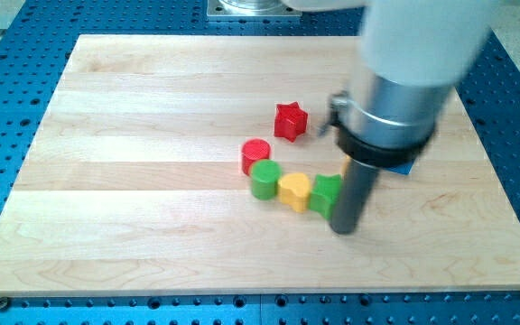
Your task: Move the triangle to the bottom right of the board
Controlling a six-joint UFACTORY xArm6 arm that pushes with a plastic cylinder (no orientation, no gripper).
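My tip [344, 227] rests on the board just right of and below a green block [325, 192], touching or nearly touching its right side. That green block ends a curved row: a yellow block [294, 190], a green cylinder [264, 179] and a red cylinder [255, 154] above it. A red star [290, 120] sits apart, further up. A blue block [405, 168] shows only as a corner under the arm's body; its shape is hidden. No triangle can be made out clearly.
The wooden board [152, 135] lies on a blue perforated table [7, 108]. The arm's thick grey and white body [404, 81] covers the board's upper right part and hides what lies beneath it.
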